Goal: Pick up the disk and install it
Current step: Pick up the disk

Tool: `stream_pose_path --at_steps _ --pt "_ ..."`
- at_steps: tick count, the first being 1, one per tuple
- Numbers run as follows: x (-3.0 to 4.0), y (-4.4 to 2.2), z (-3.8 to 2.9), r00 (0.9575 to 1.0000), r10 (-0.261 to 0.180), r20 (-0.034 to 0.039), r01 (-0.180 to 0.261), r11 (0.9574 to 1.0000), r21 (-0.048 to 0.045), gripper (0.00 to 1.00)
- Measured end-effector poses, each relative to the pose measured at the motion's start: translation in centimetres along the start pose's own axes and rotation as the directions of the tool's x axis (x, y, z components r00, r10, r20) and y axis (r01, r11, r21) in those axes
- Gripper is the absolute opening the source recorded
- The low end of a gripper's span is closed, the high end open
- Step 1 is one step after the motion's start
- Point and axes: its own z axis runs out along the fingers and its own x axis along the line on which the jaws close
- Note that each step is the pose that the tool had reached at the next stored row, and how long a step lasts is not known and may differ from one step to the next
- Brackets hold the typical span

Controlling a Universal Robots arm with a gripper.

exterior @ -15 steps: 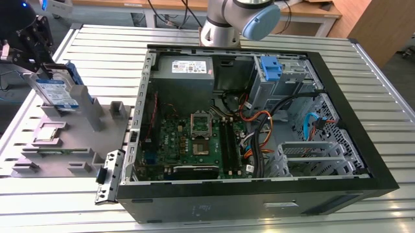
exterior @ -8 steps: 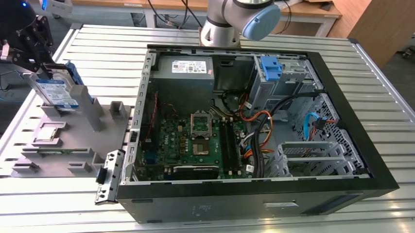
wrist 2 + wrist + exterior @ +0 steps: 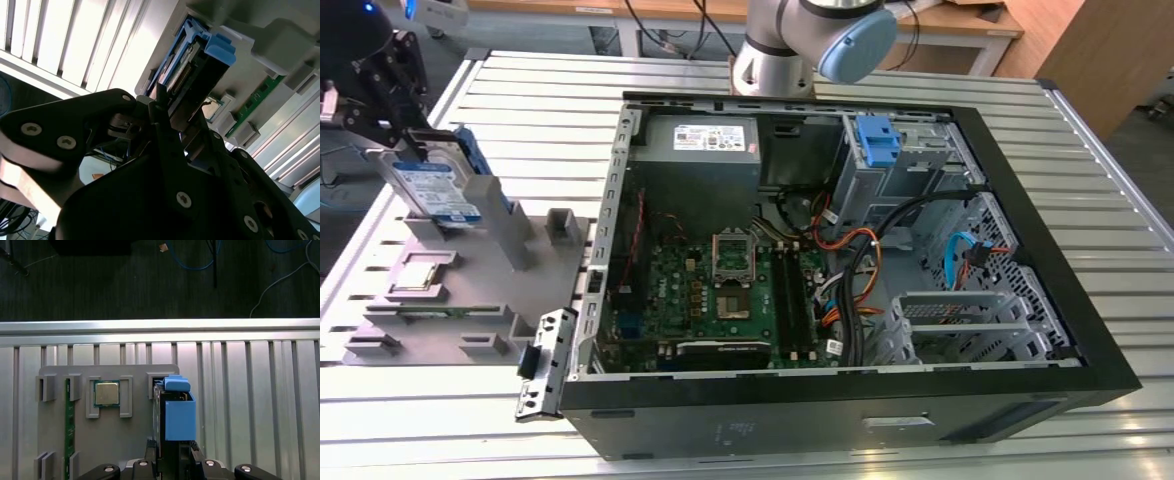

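Robotics workshop or lab. It is indicated by a slatted aluminium worktable (image 3: 520,80), an opened black desktop computer case (image 3: 787,432) and a wooden bench (image 3: 974,25) behind.

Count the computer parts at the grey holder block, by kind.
disk: 1
processor chip: 1
green memory stick: 1
Total: 3

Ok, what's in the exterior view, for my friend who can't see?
A black robot gripper is at the top of a silver hard disk with blue rails, standing upright in a grey plastic holder at the exterior view's left. An open black computer case lies beside it.
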Motion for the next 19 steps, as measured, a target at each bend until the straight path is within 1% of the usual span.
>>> stream_pose_path --at_steps 3,10,11,19 --pt "-0.05 0.03 -0.67 1.0000 0.000 0.0002 0.000 1.0000 0.0002 0.35" --pt "-0.20 0.11 -2.69 1.0000 0.000 0.0001 0.000 1.0000 0.0002 0.35" --pt "-0.21 0.12 -2.88 1.0000 0.000 0.0001 0.000 1.0000 0.0001 0.35" --pt "-0.22 0.12 -2.96 1.0000 0.000 0.0002 0.000 1.0000 0.0003 0.35"
